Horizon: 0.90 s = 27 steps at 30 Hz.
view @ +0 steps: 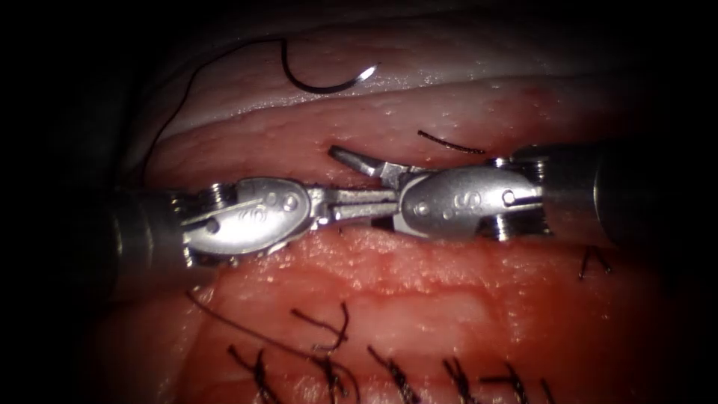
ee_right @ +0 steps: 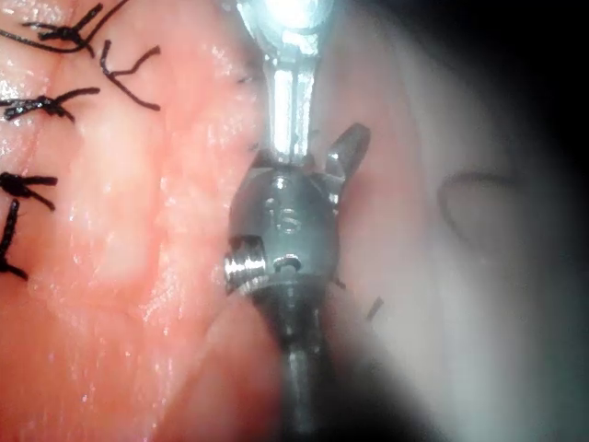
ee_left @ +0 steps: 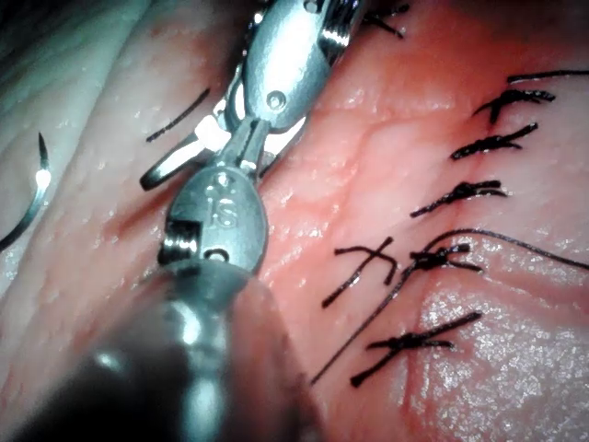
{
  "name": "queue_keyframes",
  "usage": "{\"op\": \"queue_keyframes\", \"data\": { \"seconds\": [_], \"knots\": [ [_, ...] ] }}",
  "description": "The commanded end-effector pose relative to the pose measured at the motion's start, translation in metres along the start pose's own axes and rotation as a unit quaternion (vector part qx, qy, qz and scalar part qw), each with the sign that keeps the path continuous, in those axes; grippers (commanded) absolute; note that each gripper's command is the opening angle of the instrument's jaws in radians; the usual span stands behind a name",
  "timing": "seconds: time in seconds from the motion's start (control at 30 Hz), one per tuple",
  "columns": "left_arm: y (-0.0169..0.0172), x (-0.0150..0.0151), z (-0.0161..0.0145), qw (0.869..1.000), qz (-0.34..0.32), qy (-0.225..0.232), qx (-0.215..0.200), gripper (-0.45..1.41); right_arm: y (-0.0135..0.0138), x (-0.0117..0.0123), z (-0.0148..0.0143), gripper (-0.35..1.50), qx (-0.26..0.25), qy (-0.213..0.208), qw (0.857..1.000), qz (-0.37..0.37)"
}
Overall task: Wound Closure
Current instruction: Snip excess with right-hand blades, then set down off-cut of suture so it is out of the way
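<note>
From the endoscope, the needle [view: 323, 86] lies free on the pale far tissue [view: 479, 67], held by neither tool and not in the tissue. It is well apart from both and on the far side of them. Its curve runs left to right with the bright point at the right end, and the thread [view: 168, 112] trails off its left end and down the left side. The left tool [view: 374, 200] has its jaws clenched, with nothing to be seen between them. The right tool [view: 370, 179] has its jaws spread and grasps nothing. One of its jaws angles toward the far side, and I judge it the part nearest the needle. A row of stitches [view: 329, 329] sits on the near tissue.

In the left wrist view, the left tool [ee_left: 247, 138] pokes in beside the right tool's [ee_left: 216, 138] spread jaws, with the needle [ee_left: 37, 189] off to one side.

In the right wrist view, the right tool [ee_right: 313, 152] is released, with the left tool [ee_right: 290, 101] reaching in to meet it.
</note>
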Motion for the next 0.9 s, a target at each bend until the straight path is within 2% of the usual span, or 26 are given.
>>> {"op": "queue_keyframes", "data": {
  "seconds": [0.03,0.07,0.3,0.33,0.37,0.4,0.43,0.47,0.63,0.73,0.77,0.9],
  "knots": [
    [-0.0001,-0.0003,0.0006,1.000,0.000,0.000,0.000,-0.45,-0.0004,-0.0006,0.0009,0.05,0.003,0.005,1.000,-0.001],
    [-0.0001,-0.0003,0.0007,1.000,0.000,0.000,0.000,-0.45,-0.0005,-0.0006,0.0008,-0.35,0.008,0.011,1.000,-0.005],
    [-0.0001,-0.0003,0.0005,1.000,0.000,0.001,-0.002,-0.45,-0.0008,-0.0005,0.0005,-0.35,0.039,0.025,0.999,-0.017],
    [-0.0001,-0.0003,0.0005,1.000,0.000,0.001,-0.002,-0.45,-0.0007,-0.0004,0.0002,-0.05,0.043,0.029,0.999,-0.017],
    [0.0000,-0.0003,0.0003,1.000,0.001,0.001,-0.003,-0.45,-0.0005,-0.0001,-0.0002,0.67,0.033,0.034,0.999,-0.017],
    [0.0000,-0.0003,0.0003,1.000,0.001,0.001,-0.003,-0.45,-0.0005,-0.0001,-0.0002,0.67,0.033,0.034,0.999,-0.017],
    [0.0000,-0.0003,0.0002,1.000,0.001,0.001,-0.003,-0.45,-0.0002,0.0002,-0.0006,0.99,0.022,0.038,0.999,-0.015],
    [0.0004,-0.0001,0.0000,1.000,0.001,0.003,-0.004,-0.45,0.0003,0.0006,-0.0013,1.18,0.019,0.040,0.999,-0.012],
    [0.0015,0.0005,-0.0004,1.000,0.004,0.004,-0.009,-0.45,0.0010,0.0013,-0.0034,1.28,0.030,0.045,0.998,-0.005],
    [0.0032,0.0013,-0.0006,1.000,0.012,-0.001,-0.022,-0.45,0.0017,0.0016,-0.0060,1.45,0.033,0.041,0.999,-0.011],
    [0.0032,0.0013,-0.0006,1.000,0.012,-0.001,-0.022,-0.45,0.0017,0.0016,-0.0060,1.45,0.033,0.041,0.999,-0.011],
    [0.0048,0.0020,0.0003,0.999,0.019,-0.001,-0.026,-0.45,0.0033,0.0012,-0.0093,1.46,0.028,0.025,0.999,-0.024]
  ]
}}
